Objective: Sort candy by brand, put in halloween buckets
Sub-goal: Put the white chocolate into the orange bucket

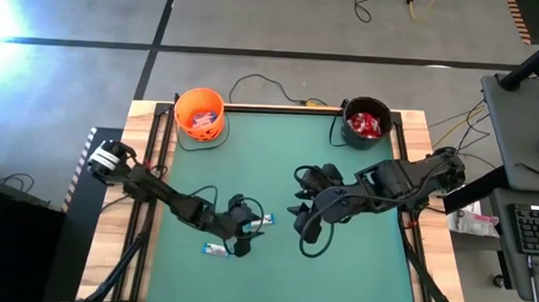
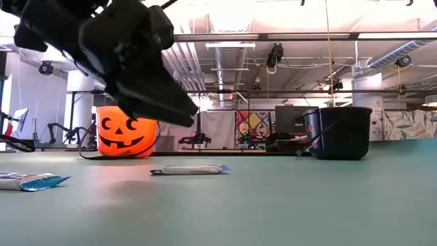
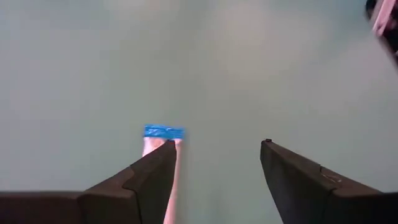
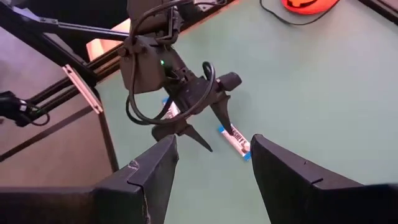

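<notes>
The left gripper (image 1: 248,225) is held spread beside 1 light, slippery blue-and-white bar (image 3: 163,138), which is probably best pinched across its thin middle.

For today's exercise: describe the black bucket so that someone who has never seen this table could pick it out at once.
Start with the green table and go to its far edge, where two buckets stand at opposite corners. The black bucket is on the right arm's side, holding red candy. The orange bucket opposite has a pumpkin face.
</notes>
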Controlling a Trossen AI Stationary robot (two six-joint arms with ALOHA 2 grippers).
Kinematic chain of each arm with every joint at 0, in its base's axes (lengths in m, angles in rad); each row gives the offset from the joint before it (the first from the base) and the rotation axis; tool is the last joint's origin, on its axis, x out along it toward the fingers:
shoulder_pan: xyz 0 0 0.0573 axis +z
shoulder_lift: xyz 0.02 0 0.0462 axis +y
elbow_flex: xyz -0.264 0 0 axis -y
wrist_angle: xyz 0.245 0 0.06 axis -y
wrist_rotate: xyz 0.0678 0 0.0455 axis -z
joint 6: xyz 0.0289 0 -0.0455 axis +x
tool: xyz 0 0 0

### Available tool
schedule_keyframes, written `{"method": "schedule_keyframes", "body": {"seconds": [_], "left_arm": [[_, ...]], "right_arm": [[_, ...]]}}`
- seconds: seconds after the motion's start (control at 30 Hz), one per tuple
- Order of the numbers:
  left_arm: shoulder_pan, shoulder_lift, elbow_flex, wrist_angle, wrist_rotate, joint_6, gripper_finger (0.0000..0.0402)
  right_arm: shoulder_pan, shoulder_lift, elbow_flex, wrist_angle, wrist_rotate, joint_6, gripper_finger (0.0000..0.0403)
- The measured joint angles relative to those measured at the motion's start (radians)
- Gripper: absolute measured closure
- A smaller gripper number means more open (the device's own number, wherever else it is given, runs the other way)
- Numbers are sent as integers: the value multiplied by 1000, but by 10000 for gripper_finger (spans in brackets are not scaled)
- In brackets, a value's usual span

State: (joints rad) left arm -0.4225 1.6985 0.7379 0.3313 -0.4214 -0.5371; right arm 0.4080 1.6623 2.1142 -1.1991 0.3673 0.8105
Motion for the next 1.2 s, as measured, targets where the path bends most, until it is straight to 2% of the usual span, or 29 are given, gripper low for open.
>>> {"method": "schedule_keyframes", "body": {"seconds": [0.1,0.23,0.43,0.57,0.83,1.03,1.2], "left_arm": [[5,-5,-15,1,-16,65,168],[39,50,-27,25,-43,91,146],[55,199,-7,186,23,91,128],[57,288,13,269,-58,85,127],[48,443,12,490,-135,110,140],[45,369,7,486,-155,178,142],[46,289,4,478,-285,216,143]], "right_arm": [[4,0,0,0,12,-1,206],[6,0,-15,-2,22,1,206],[7,0,-26,-2,4,48,206],[11,0,-27,-7,-38,53,206],[10,-1,-27,-50,-78,43,206],[10,-2,-27,-99,-90,42,206],[10,-2,-27,-111,-88,27,206]]}}
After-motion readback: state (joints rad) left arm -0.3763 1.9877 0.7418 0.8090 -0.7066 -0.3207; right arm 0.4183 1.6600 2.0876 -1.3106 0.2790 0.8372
